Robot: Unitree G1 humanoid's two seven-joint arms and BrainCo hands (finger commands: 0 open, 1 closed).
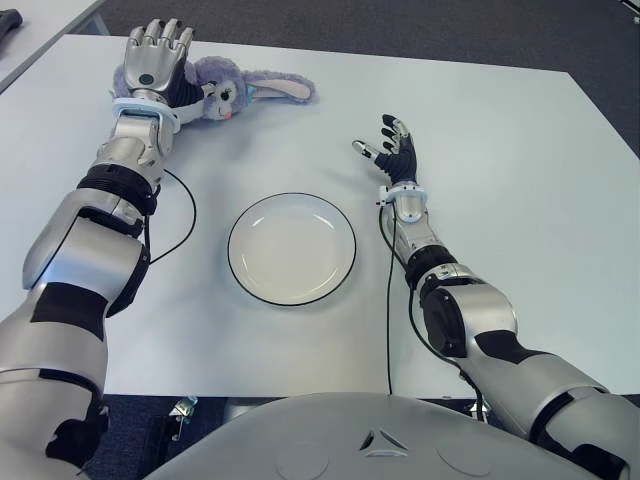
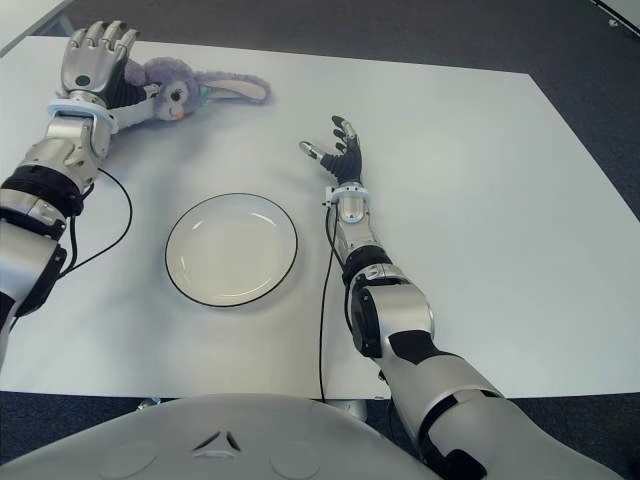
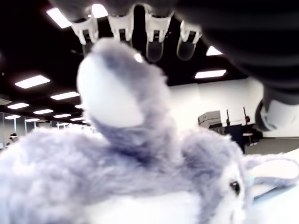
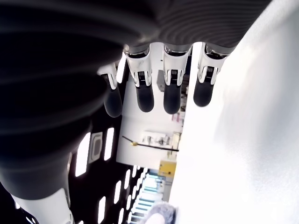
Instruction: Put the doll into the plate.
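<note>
Showing the white tabletop (image 1: 520,180) from above, with the doll (image 1: 232,88), a purple plush rabbit, lying at its far left, face toward the robot and one long pale-lined ear stretched out to the right along the surface. The left hand (image 1: 152,55) is placed over the doll's body, back of the hand upward; its fingers (image 3: 154,39) are extended and apart above the plush, not clamped on it, as the left wrist view shows the fingertips standing clear above a raised grey-and-white part of the doll. The doll lies flat on the tabletop, not lifted. The plate (image 1: 291,248), round, white, with a thin dark rim, sits near the middle of the tabletop, nearer the robot than the doll and well apart from it; nothing lies in it. The right hand (image 1: 392,148) shows to the right of the plate and somewhat beyond it, palm turned inward, fingers (image 4: 172,93) spread and slightly curved, holding nothing. A thin black cable (image 1: 389,300) runs along the right forearm toward the near edge; another (image 1: 182,215) loops on the tabletop beside the left forearm. A dark floor (image 1: 420,25) lies beyond the far edge.
</note>
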